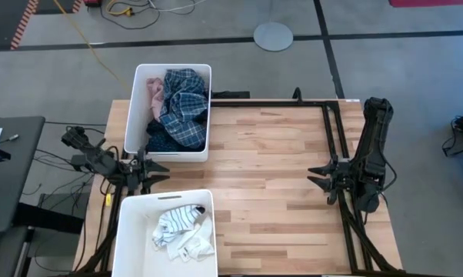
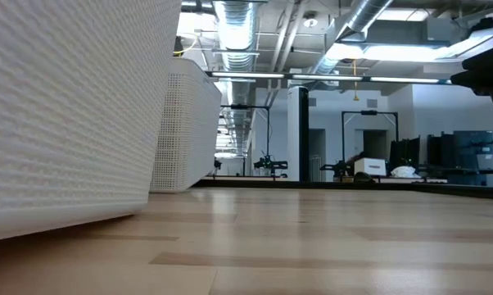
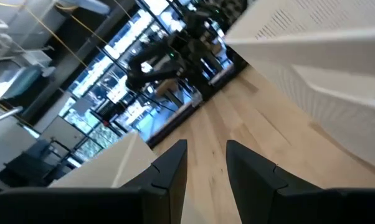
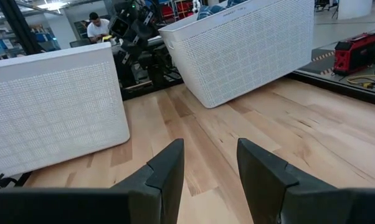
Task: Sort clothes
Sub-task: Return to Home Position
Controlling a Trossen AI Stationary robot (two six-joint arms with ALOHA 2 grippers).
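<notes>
Clothes binned, sorting looks done

Plaid shirt (image 1: 184,104) and pink shirt (image 1: 154,94) lie in the top bin (image 1: 135,115); socks (image 1: 184,229) in the bottom bin (image 1: 139,219). No garment shows on the table (image 1: 270,177). Left gripper (image 1: 159,171) and right gripper (image 1: 316,178) hang at the edges, fingers apart, empty.

Overhead, low and 2 wrist cameras; 2 white bins (image 1: 129,115) apparently common to all.

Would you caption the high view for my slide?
Left gripper and right gripper open; blue plaid shirt and striped socks binned separately.
</notes>
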